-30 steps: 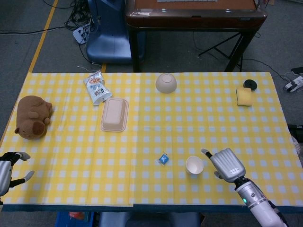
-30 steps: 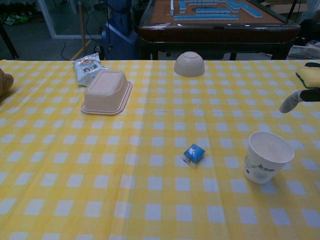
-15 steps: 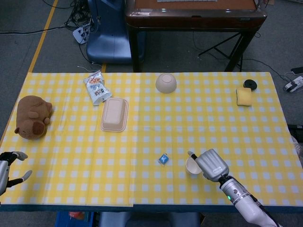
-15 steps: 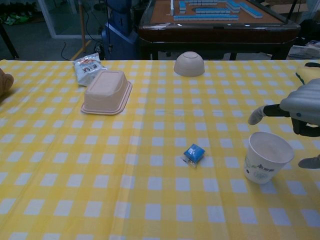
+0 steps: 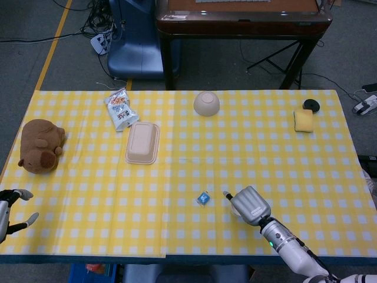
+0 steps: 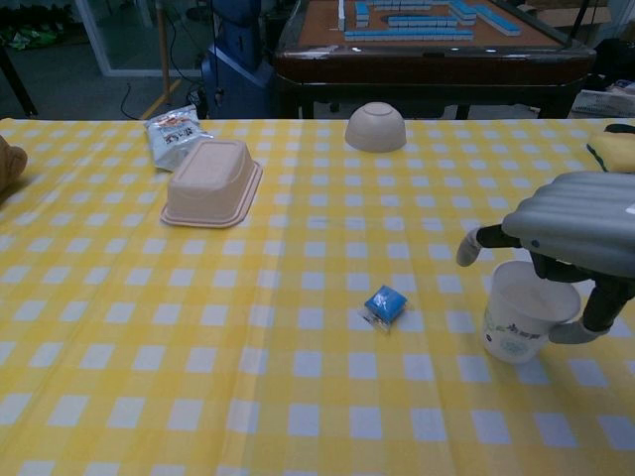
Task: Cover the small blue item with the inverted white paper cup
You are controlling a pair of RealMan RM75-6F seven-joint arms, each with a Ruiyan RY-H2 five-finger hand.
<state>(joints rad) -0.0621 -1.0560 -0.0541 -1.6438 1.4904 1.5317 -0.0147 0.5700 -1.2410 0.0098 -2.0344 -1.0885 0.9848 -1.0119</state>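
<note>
Left hand (image 5: 12, 206) at the table's near-left edge, open, holding nothing. Small blue wrapped item (image 6: 385, 304) lies flat mid-table, unmoved. White paper cup (image 6: 521, 320) just right of it, upright, mouth up. Right hand (image 6: 578, 241) has moved left, now over the cup, fingers spread, not gripping.
</note>
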